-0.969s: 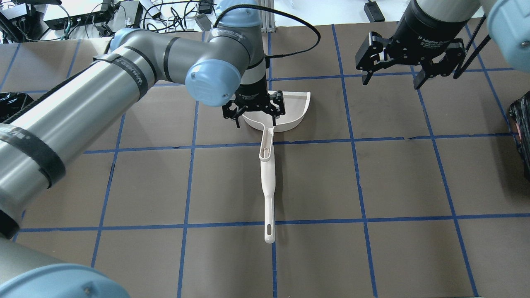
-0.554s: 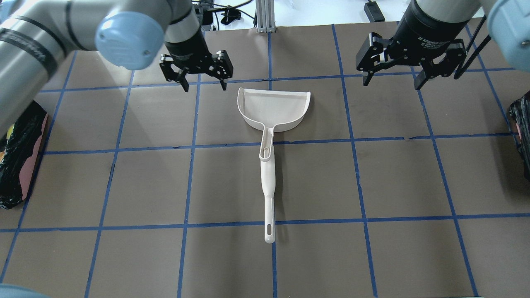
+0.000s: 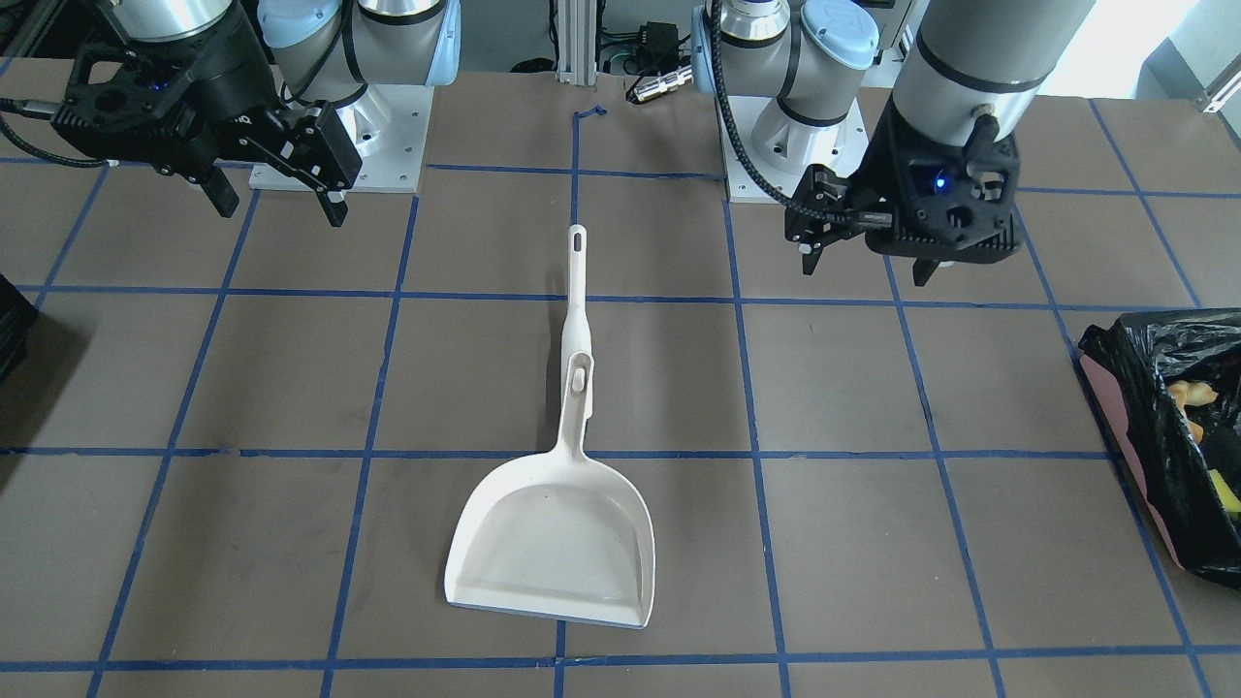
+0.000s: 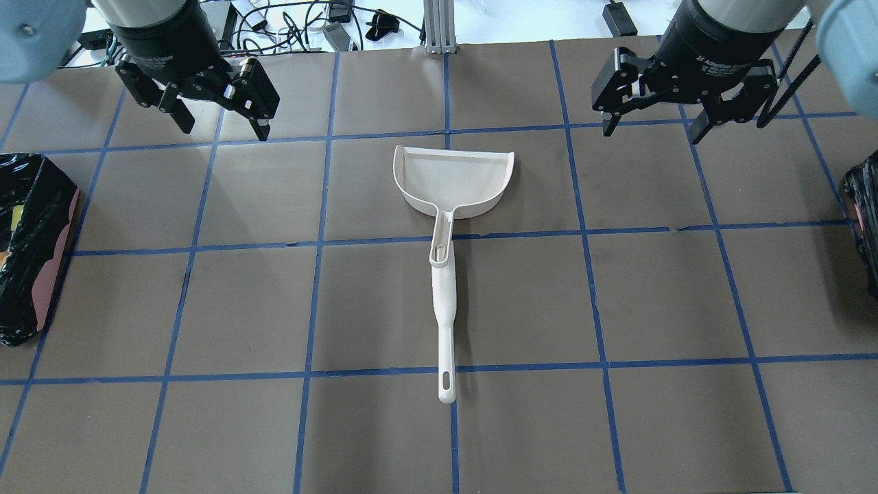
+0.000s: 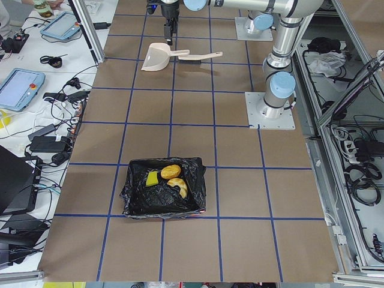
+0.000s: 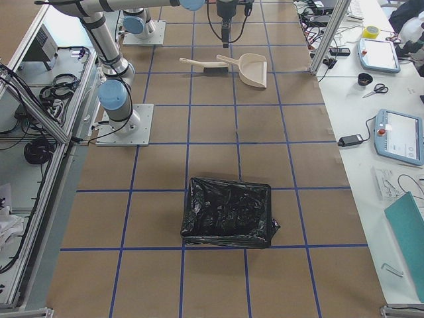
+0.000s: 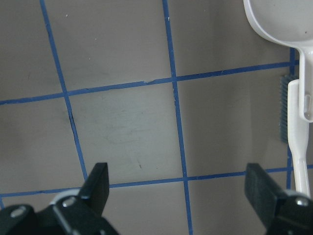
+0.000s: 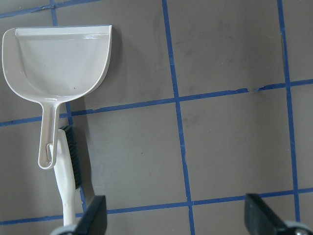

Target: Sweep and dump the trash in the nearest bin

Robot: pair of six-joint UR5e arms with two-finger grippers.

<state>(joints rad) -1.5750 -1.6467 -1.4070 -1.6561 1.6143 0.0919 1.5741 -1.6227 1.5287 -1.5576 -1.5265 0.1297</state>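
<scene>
The trash, a brown lump [image 5: 170, 171], a yellow-green wedge [image 5: 152, 178] and an orange-tan slice [image 5: 178, 188], lies inside the pinkish bin with the black bag [image 5: 157, 203], which stands at the table's left end [image 4: 49, 274] [image 3: 1115, 388]. A white dustpan [image 4: 454, 180] [image 3: 557, 528] lies mid-table, its handle clipped onto a white brush [image 4: 446, 322]. My left gripper [image 4: 223, 130] [image 3: 863, 271] is open and empty, above the table left of the pan. My right gripper [image 4: 653, 134] [image 3: 281, 213] is open and empty, right of it.
A second black-bagged bin [image 6: 228, 212] stands at the table's right end [image 4: 865, 226]. Blue tape lines grid the brown table. Cables and devices lie past the far edge [image 4: 329, 20]. The left wrist view shows the pan's edge [image 7: 279, 24] and brush bristles [image 7: 283, 107].
My left arm has swung away from over the dustpan, up and to the far left. That uncovers the pan and the left bin. The right gripper has barely moved.
</scene>
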